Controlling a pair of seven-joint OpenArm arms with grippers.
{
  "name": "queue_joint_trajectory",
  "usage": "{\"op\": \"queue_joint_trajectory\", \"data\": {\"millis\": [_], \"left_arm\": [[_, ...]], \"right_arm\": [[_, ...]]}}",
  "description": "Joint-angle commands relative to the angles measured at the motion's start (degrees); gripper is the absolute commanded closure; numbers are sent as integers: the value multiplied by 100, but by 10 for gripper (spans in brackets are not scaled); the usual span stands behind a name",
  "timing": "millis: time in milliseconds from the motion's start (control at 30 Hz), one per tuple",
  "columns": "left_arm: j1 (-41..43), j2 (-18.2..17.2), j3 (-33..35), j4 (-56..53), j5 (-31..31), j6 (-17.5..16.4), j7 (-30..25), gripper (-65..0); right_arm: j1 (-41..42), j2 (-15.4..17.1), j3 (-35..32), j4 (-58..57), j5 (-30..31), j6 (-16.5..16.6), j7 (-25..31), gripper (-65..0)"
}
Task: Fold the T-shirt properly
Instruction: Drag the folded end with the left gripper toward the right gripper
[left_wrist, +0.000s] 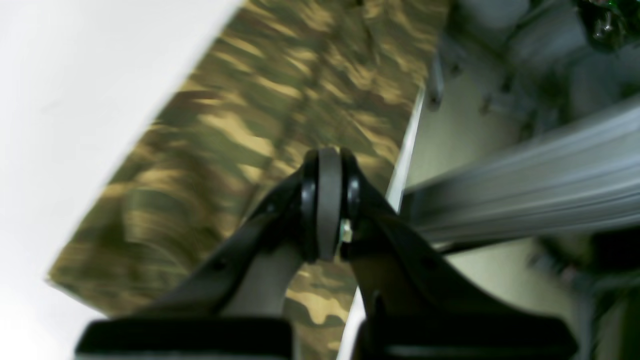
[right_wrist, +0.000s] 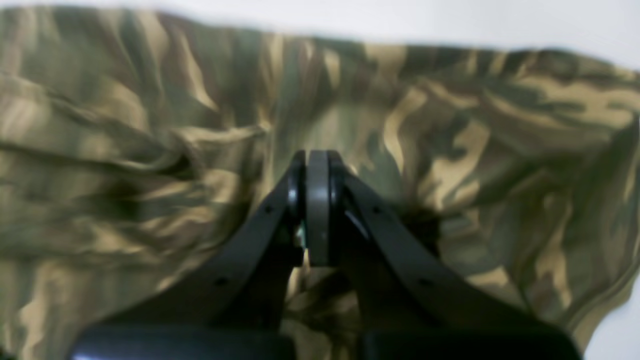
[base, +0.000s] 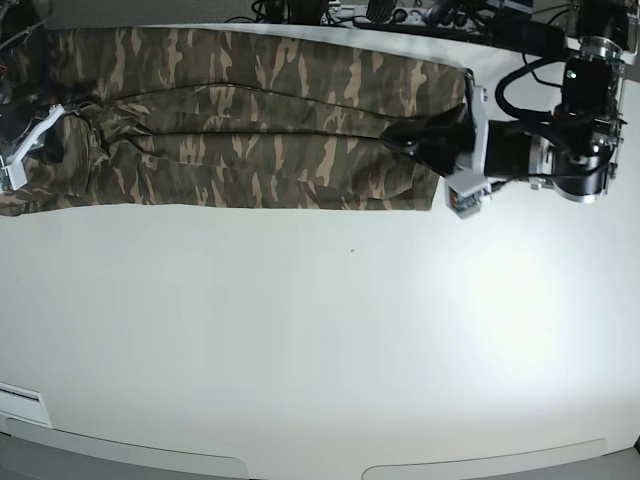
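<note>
The T-shirt lies as a long camouflage band along the far edge of the white bench, folded lengthwise, with both arms at its two ends. The left arm reaches in level from the base view's right side, its wrist stretched out high over the cloth, and the left gripper has its fingers pressed flat together with no gap showing between the pads; in its wrist view the cloth spreads ahead of and beneath the fingertips, and the bench edge runs just beside them on the right. Whether any fabric is pinched there cannot be told, since the picture is blurred. The right arm is mostly cut off at the base view's left edge, only a white bracket showing over the cloth. The right gripper likewise has its fingers closed tight against each other, pointing down at rumpled cloth that fills the space all around the tips.
</note>
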Motion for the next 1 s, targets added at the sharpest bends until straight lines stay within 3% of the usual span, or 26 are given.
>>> {"op": "queue_joint_trajectory", "data": {"millis": [0,133,367,500,667,967], "left_arm": [[28,-59,92,166,323,-43,-315,0],[319,-4,616,190,2103,-43,-1137,0],[682,-2,1257,-153,4059,-43,-2304,0],[651,-2,1451,-601,4371,105,-2590,0],[450,-2,1449,-1436,4625,109,-2723,0],[-367,20,1449,-2774,4625,107,-3270,0]], "right_arm": [[11,122,-55,74,-221,-127,216,0],[-13,120,-254,74,-881,-601,319,0],[-221,55,-254,-225,-1001,-610,754,0],[-131,59,-254,-933,-944,-391,962,0],[142,57,-258,-1287,-306,-46,772,0],[555,59,-376,-1287,-343,-52,844,0]]}}
